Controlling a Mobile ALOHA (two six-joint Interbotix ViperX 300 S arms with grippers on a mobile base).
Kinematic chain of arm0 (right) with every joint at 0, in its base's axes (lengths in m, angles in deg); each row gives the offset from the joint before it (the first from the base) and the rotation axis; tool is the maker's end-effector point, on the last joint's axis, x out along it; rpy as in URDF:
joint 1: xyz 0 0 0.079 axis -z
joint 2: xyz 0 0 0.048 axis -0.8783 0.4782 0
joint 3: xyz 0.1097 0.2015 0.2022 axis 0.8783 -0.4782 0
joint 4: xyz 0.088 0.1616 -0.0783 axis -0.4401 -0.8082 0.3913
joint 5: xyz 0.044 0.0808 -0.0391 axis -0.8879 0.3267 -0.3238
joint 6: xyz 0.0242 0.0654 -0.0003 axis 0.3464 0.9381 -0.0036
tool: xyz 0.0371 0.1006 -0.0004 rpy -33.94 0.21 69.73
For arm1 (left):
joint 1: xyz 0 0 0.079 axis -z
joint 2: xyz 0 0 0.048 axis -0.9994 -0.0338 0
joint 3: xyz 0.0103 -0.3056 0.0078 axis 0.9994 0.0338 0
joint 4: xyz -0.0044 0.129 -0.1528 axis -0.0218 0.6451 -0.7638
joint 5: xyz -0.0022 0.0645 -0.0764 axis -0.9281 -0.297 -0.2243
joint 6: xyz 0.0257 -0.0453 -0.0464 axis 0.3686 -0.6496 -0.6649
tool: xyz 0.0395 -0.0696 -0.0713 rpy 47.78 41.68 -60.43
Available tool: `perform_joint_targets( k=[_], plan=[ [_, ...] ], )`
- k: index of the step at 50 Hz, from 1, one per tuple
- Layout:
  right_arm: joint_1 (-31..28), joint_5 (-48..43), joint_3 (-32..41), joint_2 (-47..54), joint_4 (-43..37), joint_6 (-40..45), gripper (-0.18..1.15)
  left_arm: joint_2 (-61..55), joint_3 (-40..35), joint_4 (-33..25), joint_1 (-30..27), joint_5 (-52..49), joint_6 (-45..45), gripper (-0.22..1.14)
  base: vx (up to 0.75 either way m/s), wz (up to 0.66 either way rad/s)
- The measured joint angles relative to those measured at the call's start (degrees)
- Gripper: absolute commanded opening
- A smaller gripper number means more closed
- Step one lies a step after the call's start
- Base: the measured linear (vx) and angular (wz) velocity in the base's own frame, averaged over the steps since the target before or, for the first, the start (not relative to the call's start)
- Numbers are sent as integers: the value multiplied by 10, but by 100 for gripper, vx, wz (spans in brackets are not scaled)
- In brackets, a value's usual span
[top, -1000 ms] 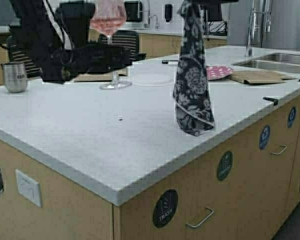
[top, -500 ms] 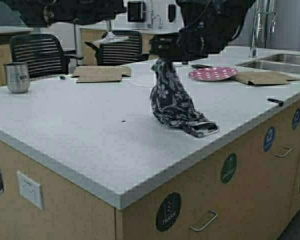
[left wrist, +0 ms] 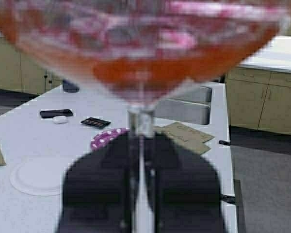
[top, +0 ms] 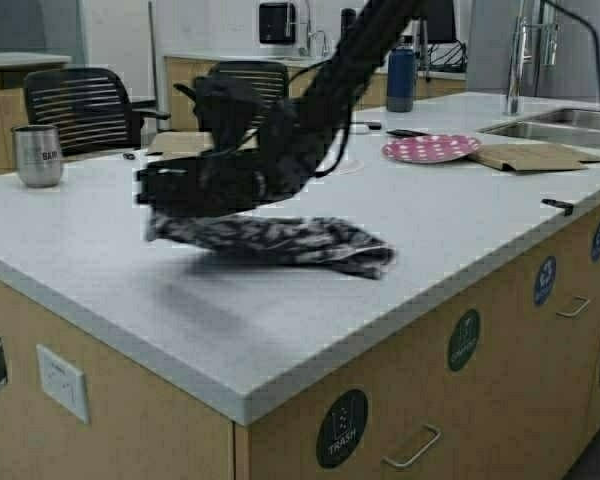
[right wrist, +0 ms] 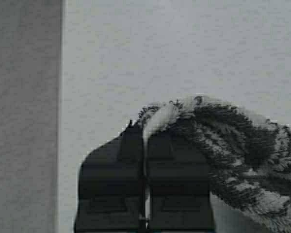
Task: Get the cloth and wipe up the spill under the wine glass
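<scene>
Now, in the high view, the right gripper (top: 160,195) is low over the white countertop (top: 460,215) and holds one end of the cloth (top: 280,242), which lies stretched on the counter surface toward the front edge. Farther back stand a steel tumbler (top: 38,155) at the left, a pink dotted plate (top: 430,149), a brown paper bag (top: 525,156) beside the sink (top: 560,118), and a blue bottle (top: 401,78); the left arm and the wine glass do not appear in this view. From the left wrist, the left gripper (left wrist: 141,145) is closed around the thin stem of the wine glass (left wrist: 140,53), whose bowl (with pinkish-orange liquid) fills the upper part, high above the counter with a white round plate (left wrist: 36,175) below. From the right wrist, the two fingers (right wrist: 126,170) are pressed together on the pale edge of the cloth (right wrist: 223,145), close over the counter.
</scene>
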Motion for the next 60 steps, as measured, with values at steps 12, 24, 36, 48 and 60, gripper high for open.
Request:
perform_joint_targets(
  k=[12,24,36,48,60],
  plan=[
    [-30,0,-2,-4,1,-4,7,-14,-17,0,0,0,1,34,1,2],
    [105,-30,-122,-63,-20,3,7,-81,-40,0,0,6,-2,34,0,1],
    [184,-54,-207,-76,-31,0,7,-172,-48,3,0,62,-11,34,0,-1],
    [182,-59,-239,-77,-29,-2,7,-274,-54,11,1,139,-7,34,0,0],
    [189,-84,-276,-79,-28,-2,7,-393,-76,18,2,223,-5,34,0,0]
  ],
)
